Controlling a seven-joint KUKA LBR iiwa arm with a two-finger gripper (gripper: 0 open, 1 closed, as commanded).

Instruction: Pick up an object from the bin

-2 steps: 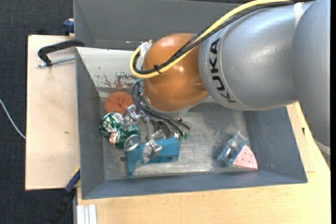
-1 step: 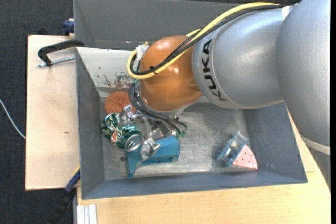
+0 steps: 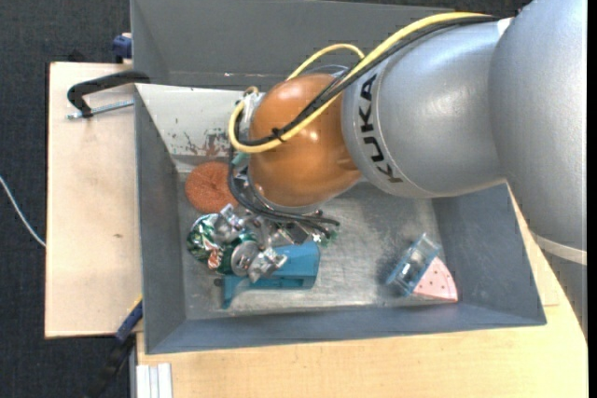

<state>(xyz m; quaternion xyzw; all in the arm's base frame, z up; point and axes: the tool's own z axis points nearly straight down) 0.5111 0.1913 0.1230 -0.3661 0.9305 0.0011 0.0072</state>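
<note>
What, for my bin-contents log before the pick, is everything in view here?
bin: 1, grey metal, centre of view
round scrub pad: 1, orange-red, left of floor
crumpled wrapper: 1, green and silver, front left
plastic block: 1, teal blue, front left, beside wrapper
clear packet: 1, transparent with blue, front right
wedge: 1, pink, front right, against packet
arm: 1, silver-grey, from right
wrist cover: 1, orange
cable: 1, yellow, along arm
gripper: 1, metallic, low over block and wrapper
</note>
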